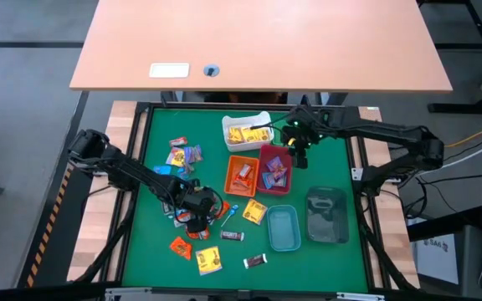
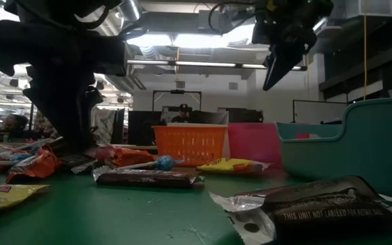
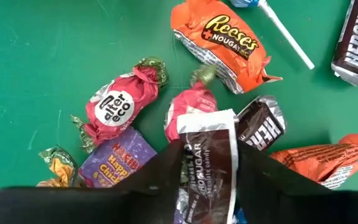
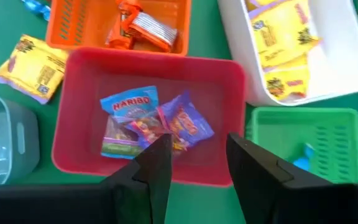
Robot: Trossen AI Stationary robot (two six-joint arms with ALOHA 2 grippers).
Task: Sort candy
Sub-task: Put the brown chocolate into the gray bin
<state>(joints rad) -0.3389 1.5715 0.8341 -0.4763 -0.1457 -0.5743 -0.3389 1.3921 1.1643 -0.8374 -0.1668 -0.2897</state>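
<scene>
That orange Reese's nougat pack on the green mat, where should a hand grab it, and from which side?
From straight above, pinching the orange Reese's pack across its short width at the puffy middle: it lies flat, and its crimped ends are thin. The left hand holds a dark-and-white candy, so that would have to go first.

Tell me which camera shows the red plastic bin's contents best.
The right wrist view: the red plastic bin lies open below, Haribo packets readable. The high view shows it small; the low view shows only its side wall.
</scene>
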